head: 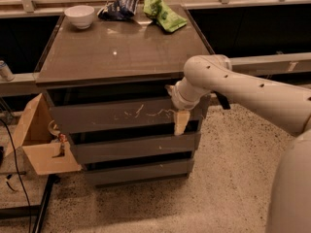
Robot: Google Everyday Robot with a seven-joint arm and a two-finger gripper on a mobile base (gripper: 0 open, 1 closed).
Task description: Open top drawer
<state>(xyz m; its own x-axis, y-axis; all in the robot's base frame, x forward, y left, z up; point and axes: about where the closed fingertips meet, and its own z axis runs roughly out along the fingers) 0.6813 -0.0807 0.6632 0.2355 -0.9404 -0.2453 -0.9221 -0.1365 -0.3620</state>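
The top drawer (pixel 112 114) is the wide grey-brown front with white scratches across its middle, just under the cabinet top (pixel 121 47). A dark gap shows above its upper edge. My gripper (pixel 178 111) is at the drawer's right end, against the front panel near its top edge, with the white arm (pixel 252 93) reaching in from the right. The arm's wrist hides the drawer's right corner.
Two shorter grey drawers (pixel 136 147) sit below. On the cabinet top stand a white bowl (pixel 79 16), a dark snack bag (pixel 119 8) and a green bag (pixel 164 14). An open cardboard box (pixel 39 140) is at the left, with cables and a black stand leg below it.
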